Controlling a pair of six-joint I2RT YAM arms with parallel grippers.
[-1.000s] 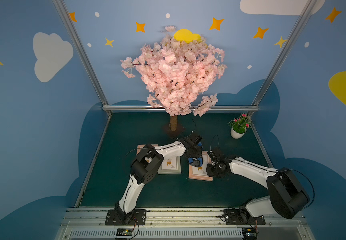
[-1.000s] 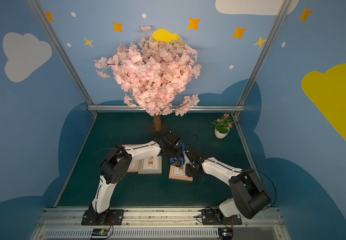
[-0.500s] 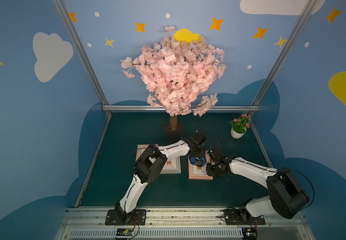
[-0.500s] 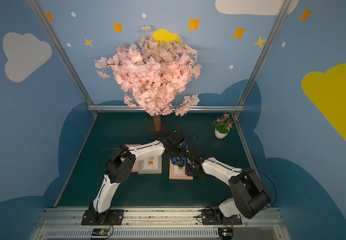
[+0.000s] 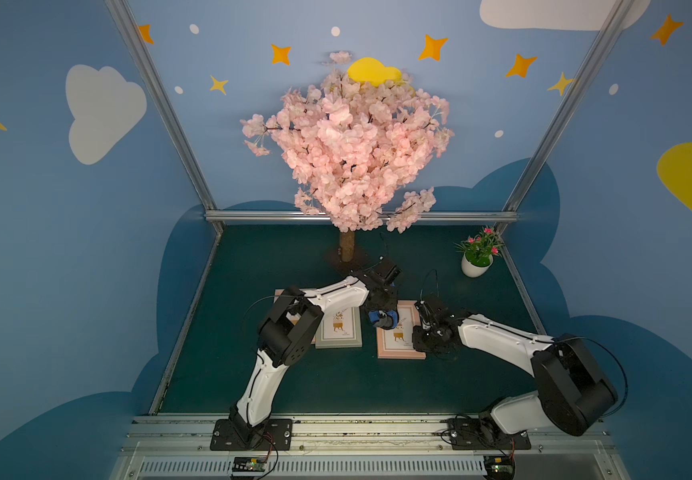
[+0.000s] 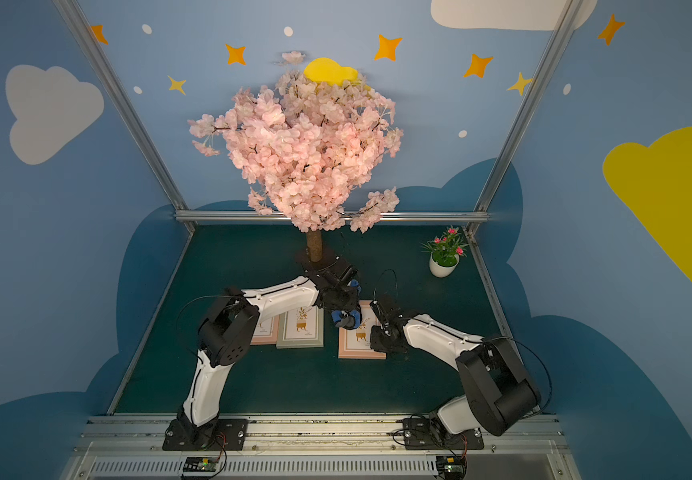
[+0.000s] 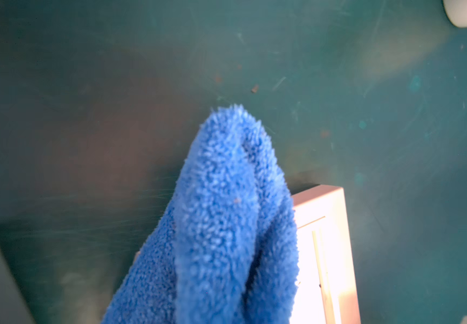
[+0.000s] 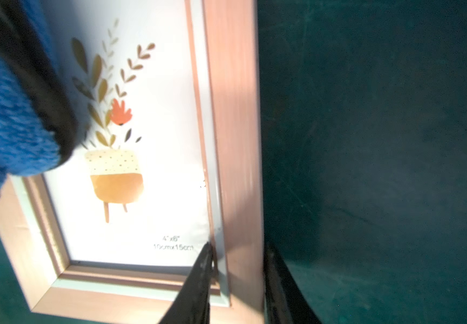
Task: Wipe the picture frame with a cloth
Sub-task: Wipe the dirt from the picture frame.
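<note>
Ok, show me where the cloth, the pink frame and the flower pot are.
cloth (image 7: 226, 224), left wrist view, on the blue plush fold.
pink frame (image 8: 235, 112), right wrist view, on its long side border.
flower pot (image 5: 476, 269), in a top view, on the white pot's wall.

cloth (image 5: 383, 321) over picture frame (image 5: 399, 348) corner, plant (image 5: 478, 258) behind

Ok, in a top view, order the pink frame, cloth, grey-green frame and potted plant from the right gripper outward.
1. pink frame: side rail between the right gripper fingers.
2. cloth: at that frame's far end.
3. grey-green frame: left of it.
4. potted plant: back right corner.
</note>
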